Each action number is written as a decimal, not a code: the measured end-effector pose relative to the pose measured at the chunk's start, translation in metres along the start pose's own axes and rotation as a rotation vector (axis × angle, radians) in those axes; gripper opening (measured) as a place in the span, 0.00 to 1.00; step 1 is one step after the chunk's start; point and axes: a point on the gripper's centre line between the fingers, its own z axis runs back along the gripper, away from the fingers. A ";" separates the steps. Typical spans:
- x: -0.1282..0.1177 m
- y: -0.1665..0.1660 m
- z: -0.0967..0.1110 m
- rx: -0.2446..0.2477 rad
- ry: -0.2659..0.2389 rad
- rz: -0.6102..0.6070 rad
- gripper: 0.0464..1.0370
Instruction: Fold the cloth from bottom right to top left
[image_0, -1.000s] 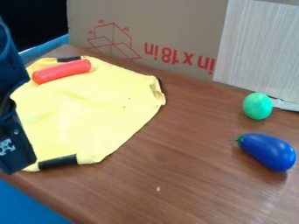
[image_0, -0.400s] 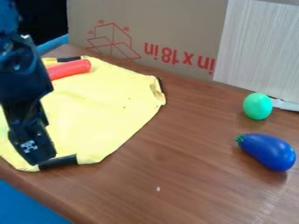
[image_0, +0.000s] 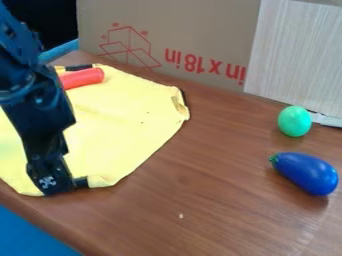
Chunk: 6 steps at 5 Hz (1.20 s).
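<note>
The black gripper (image_0: 52, 182) hangs at the left, in front of the lower left edge of the yellow cloth, beside a short black strip on that edge. From the upper left the arm comes down and hides part of the cloth's left side. The yellow cloth (image_0: 117, 122) lies spread on the table, with a small curled fold at its right corner by another dark strip. Whether the gripper touches the cloth cannot be told.
A red sausage-like toy (image_0: 83, 78) rests on the cloth's upper part. To the right are a green egg-shaped toy (image_0: 294, 121) and a blue eggplant toy (image_0: 305, 173). Behind the brown table (image_0: 200, 200) stand a cardboard box (image_0: 167, 30) and a pale panel (image_0: 297, 55).
The gripper has moved right from the left edge to the black strip at the cloth's lower edge, ending slightly lower than in the half-second-old frame. The cloth and toys have stayed put.
</note>
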 end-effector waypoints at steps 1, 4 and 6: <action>-0.004 0.001 -0.011 0.031 0.001 -0.020 0.96; 0.000 0.012 -0.037 0.070 0.024 -0.041 0.96; 0.000 0.019 -0.044 0.106 0.038 -0.046 0.90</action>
